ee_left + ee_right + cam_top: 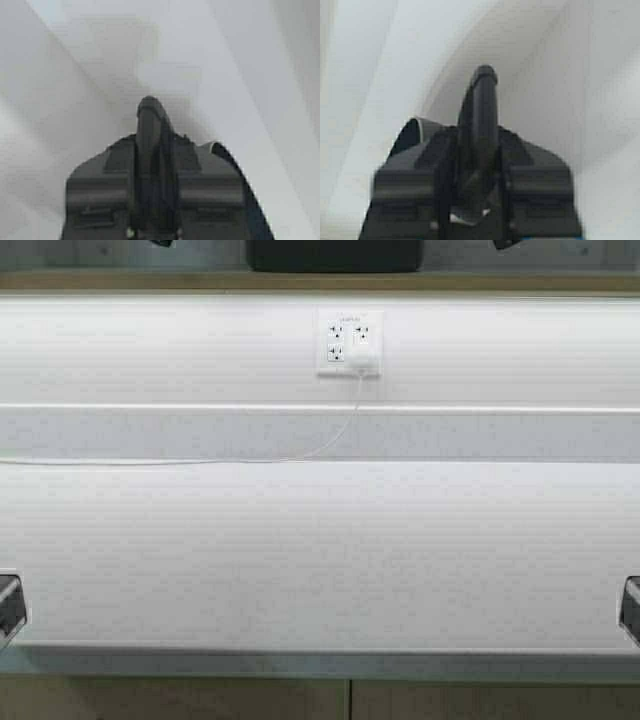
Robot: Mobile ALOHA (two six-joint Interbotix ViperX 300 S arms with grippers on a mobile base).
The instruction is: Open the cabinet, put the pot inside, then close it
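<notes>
White wall (200,350), white countertop (300,560), white socket plate (349,342), white cable (330,440); black left gripper (150,107), black right gripper (485,75).

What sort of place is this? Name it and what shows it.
Probably a kitchen: a white countertop, a wall socket with a cable plugged in, and tan cabinet fronts below. Both grippers sit shut.

The worktop (320,560) is looking white, smooth and matt, with a fine faint grain. The wall (150,350) behind it is looking white and matt too. The socket plate (349,342) on the far wall is looking like shiny white plastic, and a thin white cord (200,460) is looking smooth. The base cabinet fronts (180,700) at the near edge are showing tan wood. The left end effector (150,112) and right end effector (484,80) are looking like dark matt plastic.
</notes>
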